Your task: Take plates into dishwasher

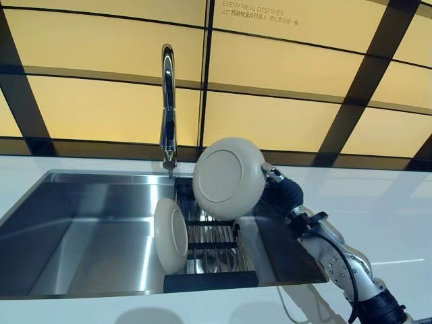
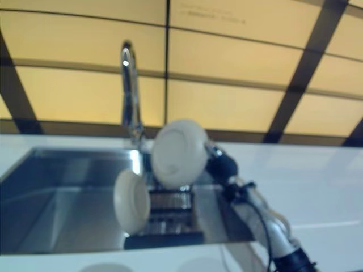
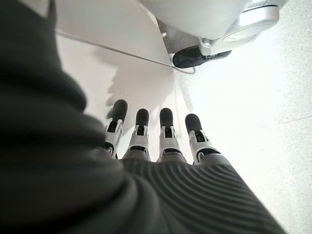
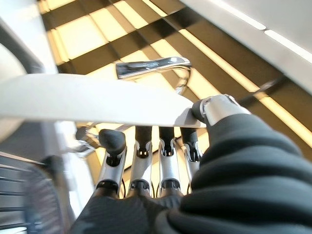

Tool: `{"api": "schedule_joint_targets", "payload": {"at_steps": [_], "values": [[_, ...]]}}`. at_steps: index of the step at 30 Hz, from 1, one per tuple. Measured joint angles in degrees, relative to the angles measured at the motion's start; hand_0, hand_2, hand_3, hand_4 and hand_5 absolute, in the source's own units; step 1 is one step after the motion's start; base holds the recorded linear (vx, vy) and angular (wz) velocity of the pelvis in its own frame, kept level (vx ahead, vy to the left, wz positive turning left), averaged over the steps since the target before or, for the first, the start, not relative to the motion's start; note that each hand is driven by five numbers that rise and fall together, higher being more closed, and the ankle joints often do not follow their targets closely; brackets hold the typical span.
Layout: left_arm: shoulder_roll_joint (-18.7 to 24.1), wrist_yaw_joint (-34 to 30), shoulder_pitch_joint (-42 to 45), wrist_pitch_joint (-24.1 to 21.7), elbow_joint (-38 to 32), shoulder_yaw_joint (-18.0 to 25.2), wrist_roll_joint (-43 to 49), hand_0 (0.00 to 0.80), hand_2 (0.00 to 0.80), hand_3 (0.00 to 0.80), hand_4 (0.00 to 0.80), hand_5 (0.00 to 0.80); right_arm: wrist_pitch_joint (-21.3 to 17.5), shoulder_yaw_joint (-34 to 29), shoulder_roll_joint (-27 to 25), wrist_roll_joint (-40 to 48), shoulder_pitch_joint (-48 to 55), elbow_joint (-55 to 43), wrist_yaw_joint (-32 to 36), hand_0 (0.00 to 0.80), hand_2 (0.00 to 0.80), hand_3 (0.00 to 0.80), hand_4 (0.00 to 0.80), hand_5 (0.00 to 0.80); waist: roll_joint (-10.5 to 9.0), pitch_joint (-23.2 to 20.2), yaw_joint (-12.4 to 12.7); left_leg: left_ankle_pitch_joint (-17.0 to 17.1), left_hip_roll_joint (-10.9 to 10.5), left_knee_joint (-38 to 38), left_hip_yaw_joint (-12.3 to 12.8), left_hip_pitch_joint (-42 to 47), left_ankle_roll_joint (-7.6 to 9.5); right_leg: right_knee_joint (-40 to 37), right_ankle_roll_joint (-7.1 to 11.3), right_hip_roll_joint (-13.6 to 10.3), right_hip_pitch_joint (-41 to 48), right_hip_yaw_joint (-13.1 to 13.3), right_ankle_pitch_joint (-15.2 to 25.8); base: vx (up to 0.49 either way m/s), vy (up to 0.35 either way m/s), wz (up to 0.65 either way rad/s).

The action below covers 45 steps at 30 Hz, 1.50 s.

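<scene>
Held plate: round white ceramic plate (image 1: 228, 178), raised on edge above the right part of the sink, its underside and foot ring facing the head camera, just over the rack. In the right wrist view its rim crosses in front of the fingers (image 4: 140, 161), which reach up behind it, while the thumb (image 4: 214, 108) presses on the near face; the plate is pinched between them.

Right hand (image 1: 280, 192): enters from the lower right, dark ribbed cover at the plate's right edge, clamped on that rim.

Second plate: round white ceramic plate (image 1: 171, 235), standing on edge at the left end of the rack, below and to the left of the held plate, apart from it.

Rack: black slatted dish rack (image 1: 212, 253), set in the right portion of the basin.

Sink: brushed stainless steel sink (image 1: 81, 229), rectangular, sunk into a white countertop (image 1: 398, 223).

Faucet: tall chrome faucet (image 1: 167, 108), at the back rim, spout just left of the held plate.

Backdrop: yellow panelled wall with dark bands (image 1: 283, 101).

Left hand (image 3: 146, 146): seen only in its wrist view, fingers straight and side by side, holding nothing, above a pale floor.
</scene>
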Motion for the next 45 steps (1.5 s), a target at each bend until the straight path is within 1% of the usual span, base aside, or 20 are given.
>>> {"api": "schedule_joint_targets", "payload": {"at_steps": [6, 13, 14, 16, 17, 19, 22, 23, 24, 25, 26, 27, 28, 29, 30, 33, 35, 38, 40, 45], "values": [[-0.18, -0.21, 1.10, -0.19, 0.04, 0.00, 0.00, 0.000, 0.000, 0.000, 0.000, 0.000, -3.49, -7.13, -0.54, 0.04, 1.51, -0.57, 0.61, 0.800, 0.800, 0.800, 0.800, 0.800, 0.05, -0.06, -0.59, 0.02, 0.15, -0.04, 2.89, 0.45, 0.16, 0.16, 0.03, 0.01, -0.53, 2.07, 0.10, 0.072, 0.139, -0.15], [-0.27, -0.67, 1.98, -0.23, 2.49, -0.04, 0.67, 0.000, 0.000, 0.000, 0.000, 0.000, -5.28, -12.01, -0.64, 1.16, 5.74, -1.40, -0.28, 0.800, 0.800, 0.800, 0.800, 0.800, 0.13, 0.07, -3.35, -0.84, 0.58, -0.09, 7.98, 1.67, 0.78, 3.16, 0.31, 0.16, -2.88, 6.65, 0.10, 0.057, 0.093, -0.37], [-0.13, -0.82, 2.11, -0.03, 3.03, -0.06, 1.35, 0.000, 0.000, 0.000, 0.000, 0.000, -5.55, -12.57, -0.66, 2.23, 7.27, -1.48, -0.77, 0.800, 0.800, 0.800, 0.800, 0.800, -0.04, 0.22, -4.81, -0.99, 0.59, -0.08, 9.12, 1.77, 0.99, 4.25, 0.55, 0.25, -3.97, 7.60, 0.26, 0.018, 0.030, -0.71], [0.15, -1.06, 2.22, 0.22, 3.09, -0.42, 2.28, 0.000, 0.000, 0.000, 0.000, 0.000, -5.45, -12.65, -0.63, 3.51, 8.33, -1.32, -1.12, 0.800, 0.800, 0.800, 0.800, 0.800, 0.40, 1.14, -5.08, -0.96, 2.38, -0.07, 12.98, 2.03, 1.22, 5.42, 4.13, 1.38, -6.40, 8.03, 2.52, -0.078, 0.018, -0.90], [0.38, -1.05, 2.22, 0.41, 3.08, -1.07, 2.30, 0.000, 0.000, 0.000, 0.000, 0.000, -5.43, -12.65, -0.66, 4.37, 8.50, -1.31, -1.14, 0.800, 0.800, 0.800, 0.800, 0.800, 0.72, 1.92, -5.56, -0.68, 3.99, -0.29, 15.91, 1.95, 1.40, 5.82, 7.13, 1.73, -7.46, 7.01, 3.95, -0.119, 0.024, -1.01], [0.85, -1.06, 2.07, 1.11, 3.42, -1.39, 2.35, 0.000, 0.000, 0.000, 0.000, 0.000, -5.44, -12.66, -0.84, 6.20, 8.56, -1.32, -1.08, 0.800, 0.800, 0.800, 0.800, 0.800, 1.24, 2.72, -5.64, -0.59, 6.58, -0.24, 21.46, 1.43, 1.20, 11.12, 7.02, -1.01, -10.31, 1.33, 3.34, -0.179, 0.030, -1.07], [2.66, -1.12, -0.35, 1.46, 4.70, -3.12, 2.23, 0.000, 0.000, 0.000, 0.000, 0.000, -5.43, -14.36, -1.24, 8.89, 9.15, -1.42, -0.76, 0.800, 0.800, 0.800, 0.800, 0.800, 1.30, 2.73, -5.28, 0.10, 11.73, 0.55, 26.77, 0.71, 1.71, 20.10, 6.97, -4.66, -12.10, -1.17, 3.31, -0.237, 0.005, -0.96], [3.44, -1.12, -0.62, 1.44, 4.62, -3.23, 2.22, 0.000, 0.000, 0.000, 0.000, 0.000, -5.42, -14.36, -1.26, 9.40, 9.17, -1.47, -0.61, 0.800, 0.800, 0.800, 0.800, 0.800, 0.50, 2.27, -4.39, -0.11, 11.86, 0.48, 26.03, 0.43, 1.39, 20.31, 7.11, -5.55, -11.53, -1.31, 3.73, -0.251, -0.072, -1.11], [4.39, -1.09, -1.19, 1.34, 4.68, -3.40, 2.14, 0.000, 0.000, 0.000, 0.000, 0.000, -5.34, -14.21, -0.73, 9.85, 8.71, -1.52, -0.31, 0.800, 0.800, 0.800, 0.800, 0.800, -1.32, 1.38, -3.71, 0.05, 10.48, 1.01, 24.38, -0.61, 1.64, 17.45, 6.38, -5.25, -11.43, -0.48, 5.28, -0.225, -0.076, -1.07], [4.38, -1.08, -1.54, 1.34, 4.67, -3.43, 2.12, 0.000, 0.000, 0.000, 0.000, 0.000, -5.27, -14.14, -0.45, 9.90, 8.02, -1.54, 0.04, 0.800, 0.800, 0.800, 0.800, 0.800, -1.64, 1.36, -3.41, -0.29, 9.66, 1.63, 24.09, -1.28, 1.63, 16.00, 6.31, -5.01, -11.84, -0.48, 5.35, -0.171, -0.137, -1.47], [3.61, -1.67, -2.93, 1.38, 3.93, -3.92, 2.12, 0.000, 0.000, 0.000, 0.000, 0.000, -5.12, -14.24, -0.56, 10.02, 6.09, -1.61, 0.64, 0.800, 0.800, 0.800, 0.800, 0.800, -1.76, 1.79, -3.06, -0.31, 6.73, 0.36, 23.71, -3.00, 2.22, 9.03, 8.21, -4.83, -11.88, 1.43, 6.82, -0.045, -0.081, -0.94], [3.61, -1.67, -2.93, 1.38, 3.93, -3.92, 2.12, 0.000, 0.000, 0.000, 0.000, 0.000, -5.12, -14.24, -0.56, 10.02, 6.09, -1.61, 0.64, 0.800, 0.800, 0.800, 0.800, 0.800, -1.76, 1.79, -3.06, -0.31, 6.73, 0.36, 23.71, -3.00, 2.22, 9.03, 8.21, -4.83, -11.88, 1.43, 6.82, -0.064, -0.108, -0.99], [2.60, -1.54, -3.35, 1.36, 3.42, -3.04, 2.09, 0.000, 0.000, 0.000, 0.000, 0.000, -4.76, -14.13, -0.71, 10.04, 5.93, -1.08, 0.72, 0.800, 0.800, 0.800, 0.800, 0.800, -0.60, 2.59, -3.71, 0.75, 7.79, -0.34, 24.67, -3.32, 0.50, 8.64, 7.08, -4.41, -11.14, 0.57, 5.40, -0.095, -0.143, -0.48], [2.38, -1.49, -3.57, 0.99, 2.16, -2.32, 2.09, 0.000, 0.000, 0.000, 0.000, 0.000, -3.92, -14.11, -1.03, 10.03, 7.43, -0.23, 0.47, 0.800, 0.800, 0.800, 0.800, 0.800, 0.27, 3.01, -4.96, 1.70, 9.36, 0.37, 25.48, -2.99, -1.03, 11.20, 6.89, -5.73, -7.35, -1.86, 1.88, -0.179, -0.291, -0.67], [2.95, -1.46, -4.04, 0.61, 1.94, -2.29, 2.10, 0.000, 0.000, 0.000, 0.000, 0.000, -3.76, -14.09, -1.08, 10.03, 7.91, -0.24, 0.44, 0.800, 0.800, 0.800, 0.800, 0.800, -0.23, 2.72, -4.64, 1.92, 10.03, 0.98, 26.32, -2.96, -1.68, 9.75, 7.03, -6.18, -5.32, -1.78, 1.40, -0.208, -0.361, -0.51], [3.69, -0.90, -4.99, 0.46, 1.21, -1.22, 2.11, 0.000, 0.000, 0.000, 0.000, 0.000, -3.71, -13.25, -1.09, 10.03, 7.88, -0.12, 0.44, 0.800, 0.800, 0.800, 0.800, 0.800, -1.02, 2.21, -4.32, 2.88, 11.98, 1.39, 27.96, -2.89, -3.27, 1.23, 6.98, -3.28, -2.02, -2.03, 1.44, -0.208, -0.360, -0.52], [3.37, -0.24, -4.98, 0.43, 0.97, -1.14, 2.12, 0.000, 0.000, 0.000, 0.000, 0.000, -3.72, -11.49, -1.28, 10.49, 7.73, 0.10, 0.54, 0.800, 0.800, 0.800, 0.800, 0.800, -1.18, 2.13, -4.50, 3.42, 13.72, 2.01, 28.85, -3.10, -4.35, -0.09, 3.08, -1.37, -2.44, -2.04, 0.46, -0.182, -0.316, -0.53], [2.19, 0.23, -5.04, 0.25, 0.87, -1.07, 2.13, 0.000, 0.000, 0.000, 0.000, 0.000, -3.78, -10.05, -2.13, 11.01, 7.80, 0.29, 0.51, 0.800, 0.800, 0.800, 0.800, 0.800, -0.98, 1.95, -4.66, 3.26, 15.76, 2.49, 26.67, -3.10, -5.02, -0.09, 1.38, 1.01, -2.57, -1.70, 0.42, -0.168, -0.255, -0.30], [0.94, 0.33, -5.63, -0.27, 0.82, -1.22, 2.08, 0.000, 0.000, 0.000, 0.000, 0.000, -4.06, -10.05, -3.12, 10.96, 7.81, 0.46, 0.62, 0.800, 0.800, 0.800, 0.800, 0.800, -0.69, 1.87, -5.25, 4.26, 16.46, 2.66, 25.36, -3.26, -7.24, -0.01, 0.96, 1.91, -2.62, -1.84, 0.13, -0.229, -0.191, 0.10], [-0.86, 0.52, -5.60, -1.34, 0.82, -1.26, 1.93, 0.000, 0.000, 0.000, 0.000, 0.000, -3.70, -9.76, -2.89, 9.10, 7.81, 0.43, 1.41, 0.800, 0.800, 0.800, 0.800, 0.800, 1.24, 2.07, -5.89, 4.61, 15.74, 3.34, 23.77, -4.25, -7.90, 0.14, 1.12, 1.33, -2.41, -1.83, 0.18, -0.178, -0.154, 0.17]]}}
